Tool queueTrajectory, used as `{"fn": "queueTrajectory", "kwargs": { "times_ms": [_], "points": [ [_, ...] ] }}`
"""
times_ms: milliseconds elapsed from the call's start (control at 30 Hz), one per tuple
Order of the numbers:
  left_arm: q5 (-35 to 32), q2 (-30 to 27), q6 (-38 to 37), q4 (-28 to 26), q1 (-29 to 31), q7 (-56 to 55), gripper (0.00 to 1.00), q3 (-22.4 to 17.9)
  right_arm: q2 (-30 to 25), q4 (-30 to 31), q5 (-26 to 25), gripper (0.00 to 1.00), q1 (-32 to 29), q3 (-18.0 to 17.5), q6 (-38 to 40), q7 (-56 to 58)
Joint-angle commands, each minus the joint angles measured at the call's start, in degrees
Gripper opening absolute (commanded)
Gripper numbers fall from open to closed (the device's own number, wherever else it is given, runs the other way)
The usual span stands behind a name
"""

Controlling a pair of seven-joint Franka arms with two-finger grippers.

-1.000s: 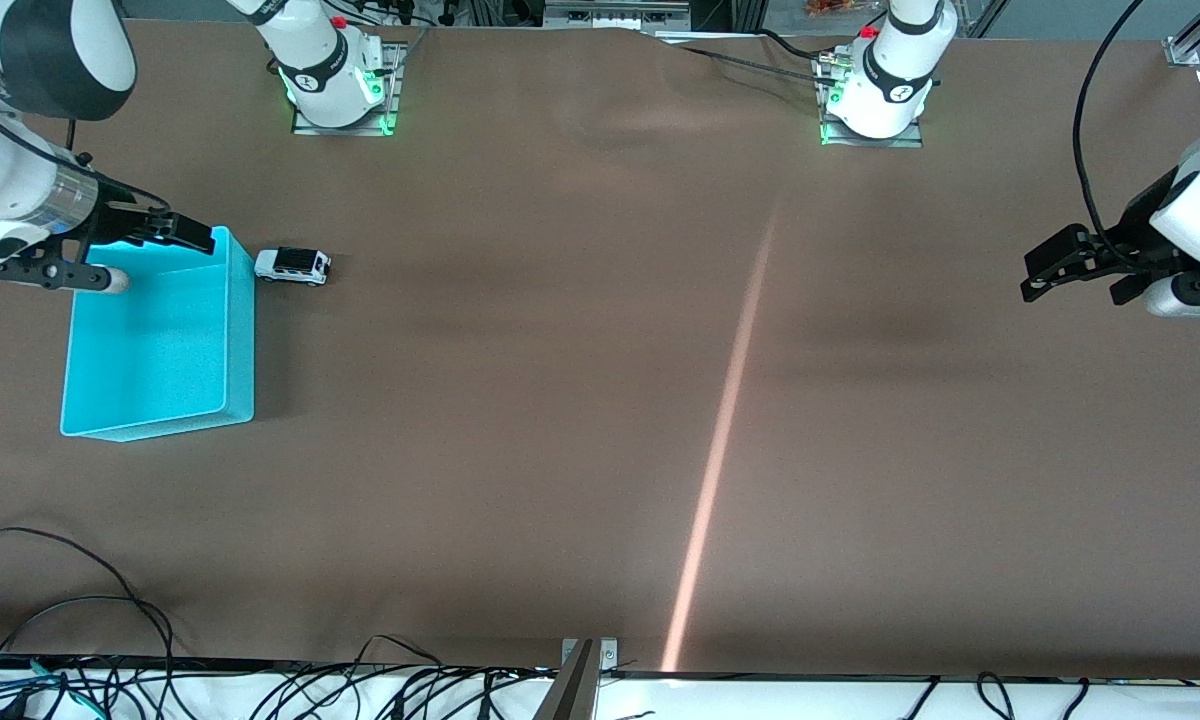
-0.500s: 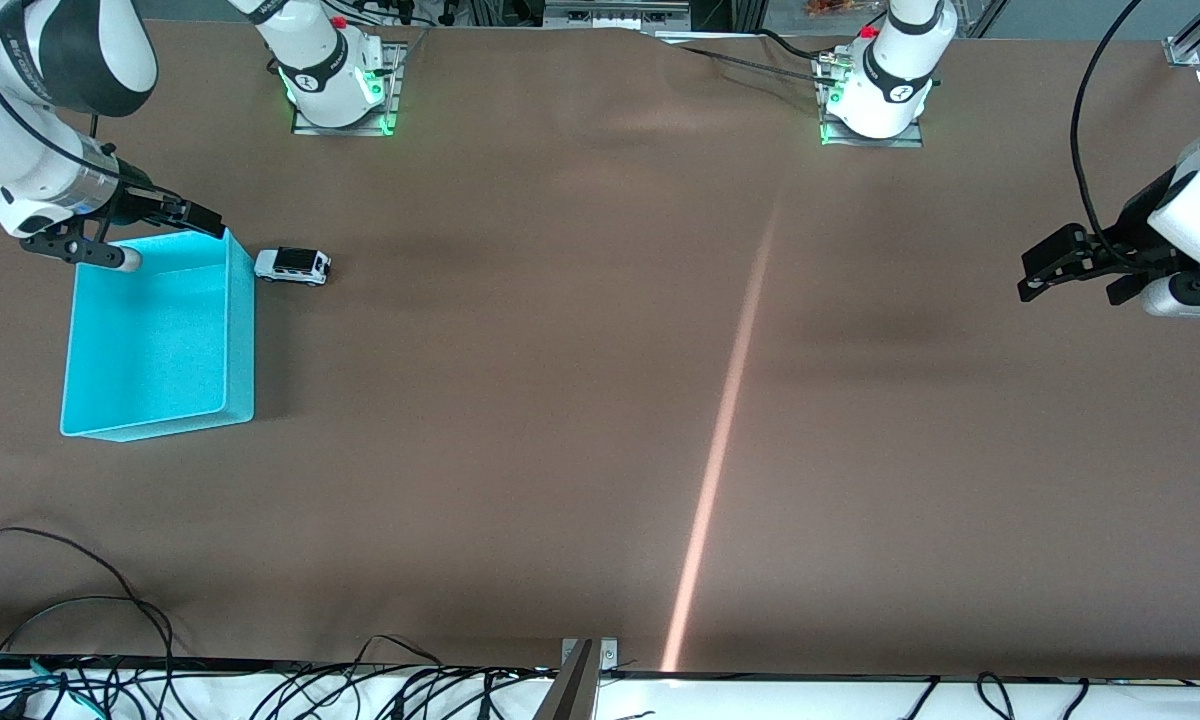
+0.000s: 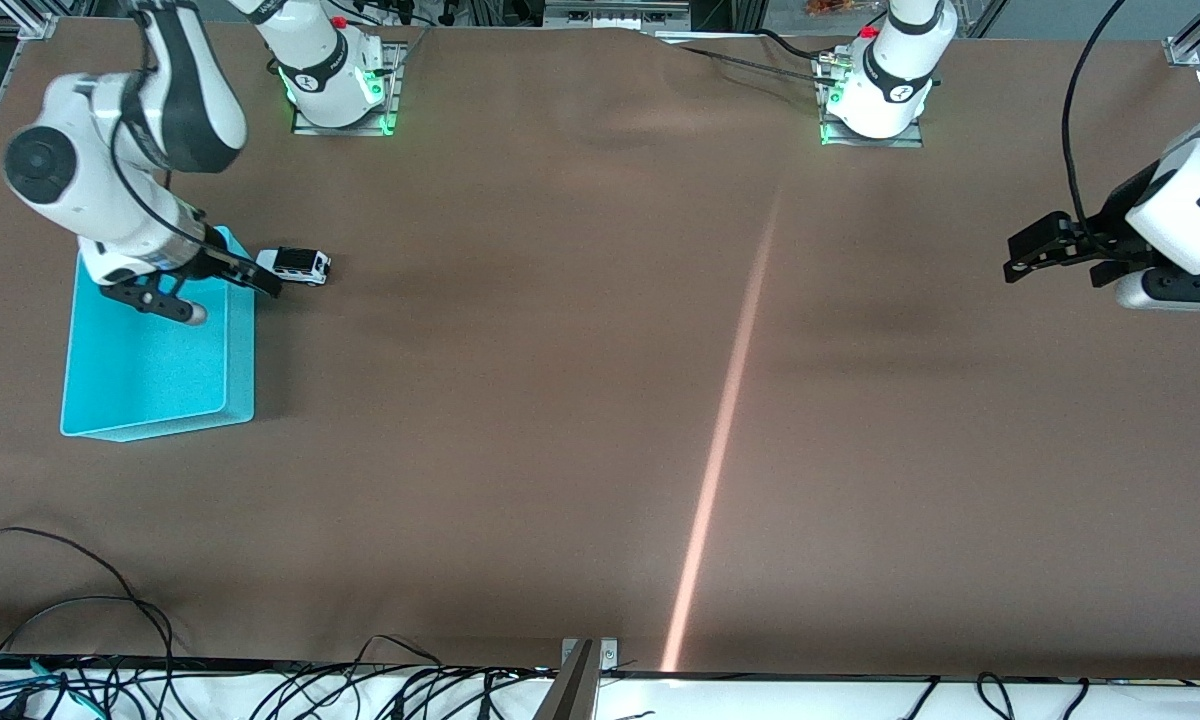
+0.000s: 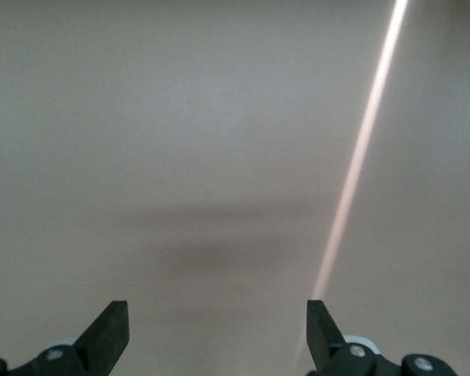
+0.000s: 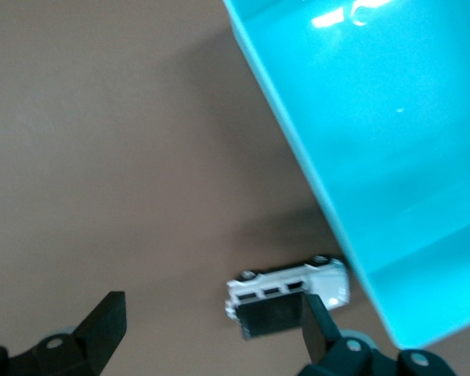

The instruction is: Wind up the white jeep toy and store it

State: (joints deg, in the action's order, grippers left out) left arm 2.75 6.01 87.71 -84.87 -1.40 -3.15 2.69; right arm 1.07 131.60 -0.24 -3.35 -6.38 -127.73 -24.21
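Right gripper [image 3: 222,280] hangs wide open over the turquoise bin [image 3: 110,390] edge, empty. White jeep toy [image 3: 294,265] sits on the brown table [image 3: 560,400] just beside the bin's outer wall, close under that gripper's fingertips. Left gripper [image 3: 1045,250] waits wide open, empty, well apart toward its own end.

a robotics lab: two white robot arm bases [image 3: 332,70] with green indicator lights are bolted to a wide bench covered in brown sheet [image 3: 560,400], loose black cables [image 3: 70,640] trail along its edge, and aluminium framing [image 3: 1195,35] stands at the corner.
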Motion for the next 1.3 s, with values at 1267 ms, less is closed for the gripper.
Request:
{"fn": "queueTrajectory", "kwargs": {
  "times_ms": [1267],
  "points": [
    [0.94,-6.36,3.96,-9.44,0.96,0.69,1.00,0.21,3.15,8.05,-0.11,1.00,-1.65,0.05,-7.87,-45.39]
  ]
}}
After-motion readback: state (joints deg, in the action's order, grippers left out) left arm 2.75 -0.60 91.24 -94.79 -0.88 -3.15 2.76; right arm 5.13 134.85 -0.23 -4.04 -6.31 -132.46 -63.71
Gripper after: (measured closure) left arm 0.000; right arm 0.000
